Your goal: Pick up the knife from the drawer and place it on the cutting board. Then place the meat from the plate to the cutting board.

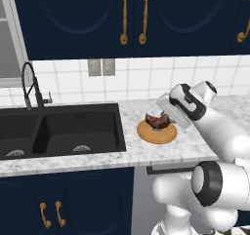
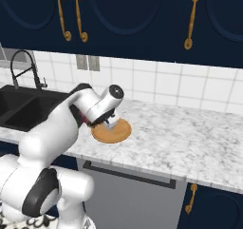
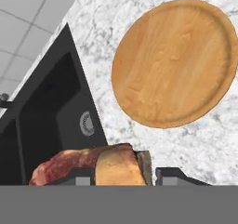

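Observation:
My gripper [image 1: 163,118] is shut on the meat [image 1: 155,120], a lumpy reddish-brown piece with pale streaks. It holds the piece just above the round tan plate [image 1: 157,135]. In the hand view the meat [image 3: 100,165] sits between the two finger tips at the bottom, and the plate [image 3: 176,65] lies bare on the marble counter beyond it. In the right base view the gripper [image 2: 110,123] hangs over the far left part of the plate [image 2: 116,133]. The knife, the drawer and the cutting board are out of view.
A black double sink [image 1: 58,131] with a black faucet [image 1: 29,88] lies left of the plate. The marble counter [image 2: 190,133] stretches to the right. Navy cabinets with brass handles [image 1: 124,14] hang above, and the counter's front edge runs close below the plate.

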Available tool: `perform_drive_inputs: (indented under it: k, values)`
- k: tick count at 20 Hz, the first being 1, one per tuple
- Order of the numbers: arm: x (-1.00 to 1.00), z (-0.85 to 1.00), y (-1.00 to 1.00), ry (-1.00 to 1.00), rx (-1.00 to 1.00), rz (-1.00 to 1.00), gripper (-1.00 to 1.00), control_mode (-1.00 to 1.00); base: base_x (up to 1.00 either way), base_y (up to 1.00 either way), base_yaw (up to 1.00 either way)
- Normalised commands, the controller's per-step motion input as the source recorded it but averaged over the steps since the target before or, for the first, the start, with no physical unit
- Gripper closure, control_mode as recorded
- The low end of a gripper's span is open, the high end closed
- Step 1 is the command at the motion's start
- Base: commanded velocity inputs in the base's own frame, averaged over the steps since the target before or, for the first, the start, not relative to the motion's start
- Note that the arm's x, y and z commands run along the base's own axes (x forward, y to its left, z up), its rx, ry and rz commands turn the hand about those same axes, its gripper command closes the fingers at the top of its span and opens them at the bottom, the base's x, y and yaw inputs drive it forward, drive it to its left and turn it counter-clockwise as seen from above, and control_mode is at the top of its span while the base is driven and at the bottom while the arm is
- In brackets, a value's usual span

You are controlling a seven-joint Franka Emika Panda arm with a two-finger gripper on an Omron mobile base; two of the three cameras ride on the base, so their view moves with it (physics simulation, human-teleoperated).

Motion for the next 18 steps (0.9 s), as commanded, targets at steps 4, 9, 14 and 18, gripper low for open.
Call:
perform_drive_inputs:
  k: [4,9,14,18]
  values:
    - [-0.74,0.89,0.39,-0.27,-0.02,0.09,1.0,-1.0,0.0,0.0,0.0]
    - [-0.67,0.37,0.53,-0.3,-0.08,0.0,1.0,-1.0,0.0,0.0,0.0]
    - [-0.23,0.32,0.26,-0.16,-0.14,0.04,1.0,-1.0,0.0,0.0,0.0]
    - [-0.03,0.07,0.03,-0.02,-0.01,0.04,1.0,1.0,-0.06,0.13,0.23]
